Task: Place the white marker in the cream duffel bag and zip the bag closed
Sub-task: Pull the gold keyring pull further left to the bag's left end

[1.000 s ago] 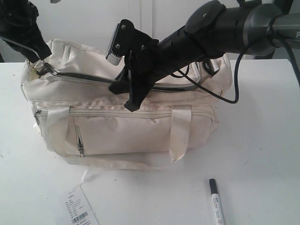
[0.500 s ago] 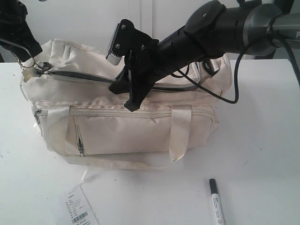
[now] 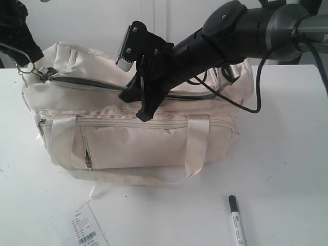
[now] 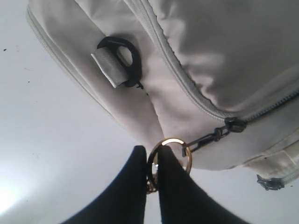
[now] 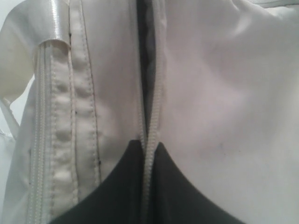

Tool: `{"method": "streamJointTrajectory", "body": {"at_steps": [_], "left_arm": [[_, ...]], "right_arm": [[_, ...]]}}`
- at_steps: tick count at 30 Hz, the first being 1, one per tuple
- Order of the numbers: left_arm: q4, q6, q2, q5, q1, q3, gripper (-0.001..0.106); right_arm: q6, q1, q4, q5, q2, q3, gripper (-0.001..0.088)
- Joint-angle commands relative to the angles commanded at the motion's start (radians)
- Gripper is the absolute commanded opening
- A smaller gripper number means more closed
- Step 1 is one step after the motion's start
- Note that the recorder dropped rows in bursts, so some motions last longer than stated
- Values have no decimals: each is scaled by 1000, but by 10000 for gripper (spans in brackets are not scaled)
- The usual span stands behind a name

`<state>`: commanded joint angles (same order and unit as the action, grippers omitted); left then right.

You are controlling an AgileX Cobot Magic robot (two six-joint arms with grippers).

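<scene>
left gripper [image 4: 152, 150] pinching a gold ring [image 4: 180, 142], ring linked by a dark clasp [image 4: 208, 136] to the zipper pull [image 4: 233, 124] at two o'clock of the gripper, cream duffel bag [image 4: 210, 56] at twelve, black end clip [image 4: 132, 58] at eleven, white table [image 4: 46, 140] beneath

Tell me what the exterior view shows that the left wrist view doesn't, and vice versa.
Only the exterior view shows the white marker lying on the table, the paper tag, and the right gripper down on top of the cream duffel bag. Only the left wrist view makes plain that the left gripper is pinched shut on the gold pull ring. Both show the bag and its top zipper.
</scene>
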<state>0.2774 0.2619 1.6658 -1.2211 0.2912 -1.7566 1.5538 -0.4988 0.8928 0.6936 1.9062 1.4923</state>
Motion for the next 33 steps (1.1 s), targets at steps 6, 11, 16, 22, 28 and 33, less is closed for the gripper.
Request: {"method": "streamJointTrajectory", "body": {"at_steps": [6,11,16,22,28,33], "left_arm": [[22,0,0,0,0,0,0],[32,-2,0,0,0,0,0],[74,-25,0,0,0,0,0],[81,-27,0,0,0,0,0],[85,-58,0,0,-50,0,0],[3,-19,0,24,-81,0,0]], "right_arm": [[0,0,0,0,0,0,0],[0,0,0,0,0,0,0],[0,0,0,0,0,0,0],[0,0,-2,0,0,0,0],[0,0,-2,0,0,0,0],[13,0,-4,0,0,0,0]]}}
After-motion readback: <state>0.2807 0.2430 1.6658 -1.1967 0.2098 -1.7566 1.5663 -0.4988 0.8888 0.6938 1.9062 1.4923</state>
